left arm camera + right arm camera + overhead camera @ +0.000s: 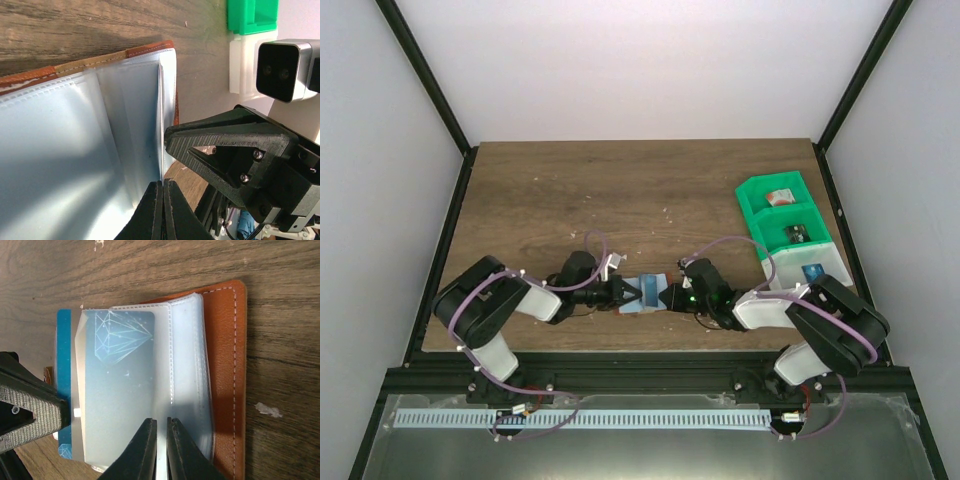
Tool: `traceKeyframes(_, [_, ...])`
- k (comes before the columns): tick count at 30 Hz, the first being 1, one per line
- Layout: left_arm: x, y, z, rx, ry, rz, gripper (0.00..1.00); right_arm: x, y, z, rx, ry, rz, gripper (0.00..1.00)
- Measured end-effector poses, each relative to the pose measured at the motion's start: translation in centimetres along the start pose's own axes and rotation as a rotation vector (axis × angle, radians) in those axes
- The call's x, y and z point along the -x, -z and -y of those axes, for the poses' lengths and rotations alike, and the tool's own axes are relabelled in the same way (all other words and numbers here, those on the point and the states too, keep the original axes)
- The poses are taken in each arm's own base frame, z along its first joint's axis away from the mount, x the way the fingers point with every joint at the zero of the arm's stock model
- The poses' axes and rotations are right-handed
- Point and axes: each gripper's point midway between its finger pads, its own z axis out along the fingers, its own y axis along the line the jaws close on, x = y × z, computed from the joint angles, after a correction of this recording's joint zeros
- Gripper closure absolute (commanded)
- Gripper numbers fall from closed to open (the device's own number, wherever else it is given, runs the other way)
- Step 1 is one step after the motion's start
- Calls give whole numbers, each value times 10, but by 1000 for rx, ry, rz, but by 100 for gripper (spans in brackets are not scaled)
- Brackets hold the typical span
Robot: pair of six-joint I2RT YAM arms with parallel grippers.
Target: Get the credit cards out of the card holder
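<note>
The card holder [645, 292] lies open on the table's near middle, between my two grippers. Its brown leather cover [226, 365] shows under pale blue-grey plastic sleeves [75, 150]. A blue credit card [117, 380] with a diamond drawing sits in the top sleeve, its left edge sticking out. My left gripper [164, 186] is shut on the blue card's edge on the holder's left side [620, 292]. My right gripper [161, 422] is shut on a sleeve leaf from the right [674, 295], with a thin pale sheet between its fingers.
At the right stand two green bins [753, 208] and a white bin [832, 258]. They hold a reddish-white card [780, 197], a dark card [795, 235] and a blue card [812, 272]. Black frame posts border the wooden table [620, 190].
</note>
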Motion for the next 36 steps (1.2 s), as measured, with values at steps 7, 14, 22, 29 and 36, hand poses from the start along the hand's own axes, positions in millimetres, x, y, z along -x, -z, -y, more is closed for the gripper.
traceKeyframes(7, [-1,2,-1,3,-3,1,100,0,0,0,-1,-1,0,91])
traceKeyframes(14, [1,9,1,9,-15,16,100,0,0,0,-1,-1,0,92])
traceKeyframes(22, [1,17,-3,71,-30,37,100,0,0,0,-1,-1,-1,91])
traceKeyframes(29, [9,30,5,116,-66,84,100,0,0,0,-2,-1,-2,91])
traceKeyframes(36, [21,41,17,156,-101,137,100,0,0,0,-7,-3,-6,91])
